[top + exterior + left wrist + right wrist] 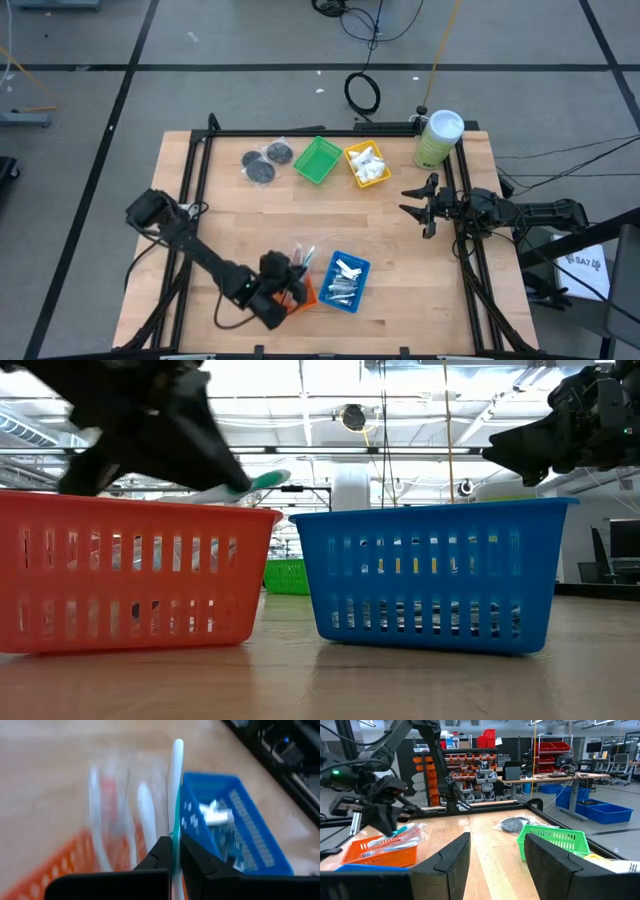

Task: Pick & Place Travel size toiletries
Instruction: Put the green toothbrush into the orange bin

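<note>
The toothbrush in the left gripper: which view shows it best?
The left wrist view: the toothbrush stands pinched between the left gripper fingers. Low view shows only its green end and some of the white; right wrist sees it distantly over the orange tray; high view barely.

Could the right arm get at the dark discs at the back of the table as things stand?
Probably yes: the right gripper is open and empty, and bare table lies between it and the dark discs, though the green tray sits partly between.

In the high view, 3 discs lie at upper centre-left, with 2 trays to their right and a canister further right. At lower centre, 2 baskets sit side by side.
</note>
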